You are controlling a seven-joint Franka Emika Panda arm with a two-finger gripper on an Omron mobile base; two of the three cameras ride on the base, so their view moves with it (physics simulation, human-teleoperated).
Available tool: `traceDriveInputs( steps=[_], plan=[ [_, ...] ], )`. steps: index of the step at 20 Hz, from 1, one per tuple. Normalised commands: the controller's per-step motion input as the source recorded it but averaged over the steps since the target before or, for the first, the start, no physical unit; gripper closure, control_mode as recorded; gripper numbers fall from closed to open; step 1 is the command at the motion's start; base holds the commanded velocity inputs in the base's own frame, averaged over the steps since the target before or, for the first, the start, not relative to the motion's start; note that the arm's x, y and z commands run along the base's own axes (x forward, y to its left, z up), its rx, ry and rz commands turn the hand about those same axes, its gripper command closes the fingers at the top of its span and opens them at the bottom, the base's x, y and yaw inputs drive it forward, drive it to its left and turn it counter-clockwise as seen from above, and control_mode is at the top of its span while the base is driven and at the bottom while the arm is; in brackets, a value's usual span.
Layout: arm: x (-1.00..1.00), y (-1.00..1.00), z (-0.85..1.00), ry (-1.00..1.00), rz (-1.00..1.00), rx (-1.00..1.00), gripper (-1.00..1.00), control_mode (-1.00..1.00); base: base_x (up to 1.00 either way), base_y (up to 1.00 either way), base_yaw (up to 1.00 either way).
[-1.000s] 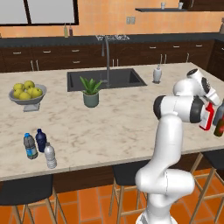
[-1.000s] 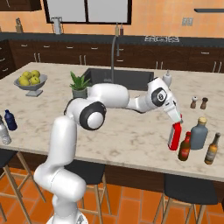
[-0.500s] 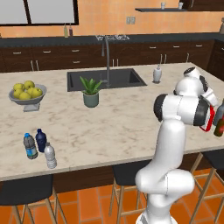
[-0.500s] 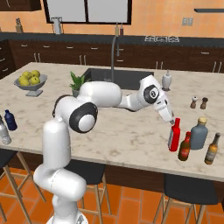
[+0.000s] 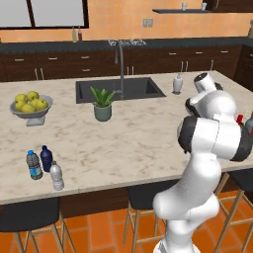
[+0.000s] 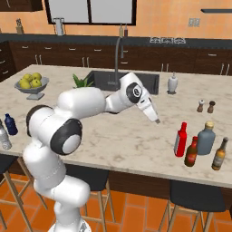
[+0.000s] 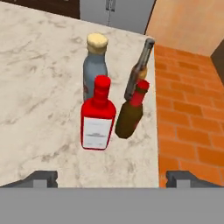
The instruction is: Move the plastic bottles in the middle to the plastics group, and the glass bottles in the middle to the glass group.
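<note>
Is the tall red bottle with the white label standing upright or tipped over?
Upright. The tall red bottle with the white label stands on its base on the marble counter, cap up, beside the grey-blue glass bottle. The gripper is clear of it.

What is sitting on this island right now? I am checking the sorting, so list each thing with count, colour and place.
red bottle: one, red with white label, right end of the island, beside the glass group
brown bottle: one, dark brown with red cap, next to the red bottle
grey-blue bottle: one, pale cap, behind the brown one
slim brown bottle: one, far right near the edge
blue-labelled bottle: one, clear, left front
navy bottle: one, dark, beside it
clear bottle: one, greyish, pale cap, same cluster
shakers: two, right rear
fruit bowl: one, grey, yellow-green fruit, left
plant: one, green, by the sink
white dispenser: one, right of sink
hand: open, empty, above the counter left of the red bottle
</note>
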Motion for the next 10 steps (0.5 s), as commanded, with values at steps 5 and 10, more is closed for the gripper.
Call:
traceDriveInputs(
  steps=[5,10],
  plan=[
    [-0.91,0.71,0.30,0.07,0.46,0.03,-1.00,-1.00,0.00,0.00,0.00],
    [-1.00,0.55,0.30,0.07,0.46,0.08,-1.00,-1.00,0.00,0.00,0.00]
  ],
)
